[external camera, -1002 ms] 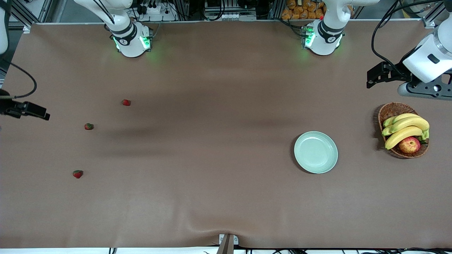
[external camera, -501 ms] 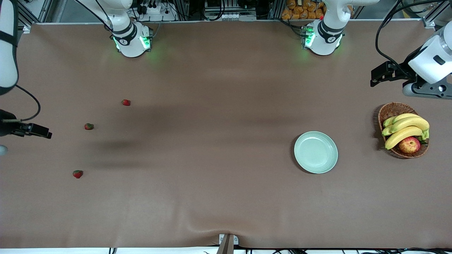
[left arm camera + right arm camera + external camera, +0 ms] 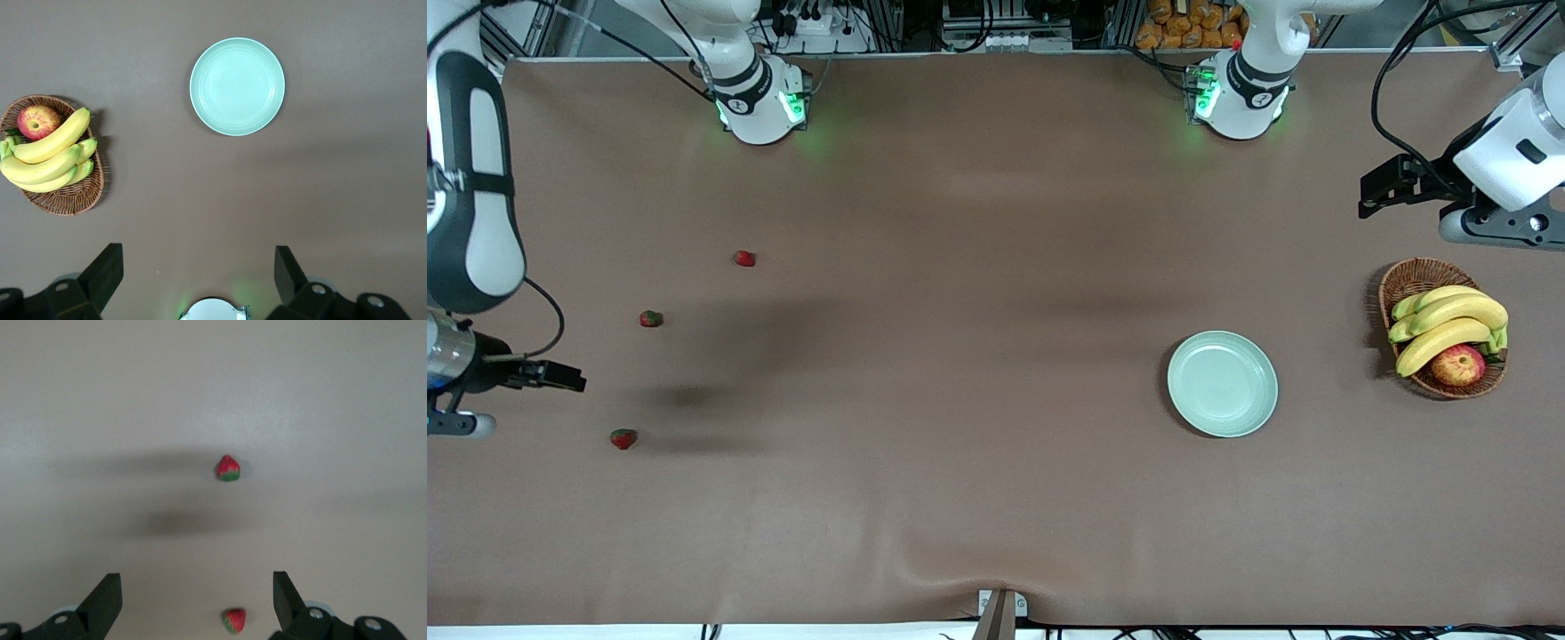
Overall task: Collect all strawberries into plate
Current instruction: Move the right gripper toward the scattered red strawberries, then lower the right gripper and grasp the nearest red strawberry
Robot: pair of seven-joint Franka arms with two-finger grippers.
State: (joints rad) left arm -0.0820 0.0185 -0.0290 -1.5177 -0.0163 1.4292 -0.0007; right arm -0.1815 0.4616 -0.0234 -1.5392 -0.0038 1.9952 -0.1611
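Three strawberries lie on the brown table toward the right arm's end: one, a second and a third nearest the front camera. The mint-green plate sits bare toward the left arm's end and also shows in the left wrist view. My right gripper hangs open and empty high over the table's edge at the right arm's end. Its view shows one strawberry ahead and another strawberry far below between its fingers. My left gripper is open and empty, up in the air beside the basket.
A wicker basket with bananas and an apple stands beside the plate at the left arm's end. The right arm's white link leans over the table's edge.
The right arm has swung toward the front camera, along its end of the table, closer to the nearest strawberry. The left arm shifted slightly early on. Strawberries and plate stayed put.
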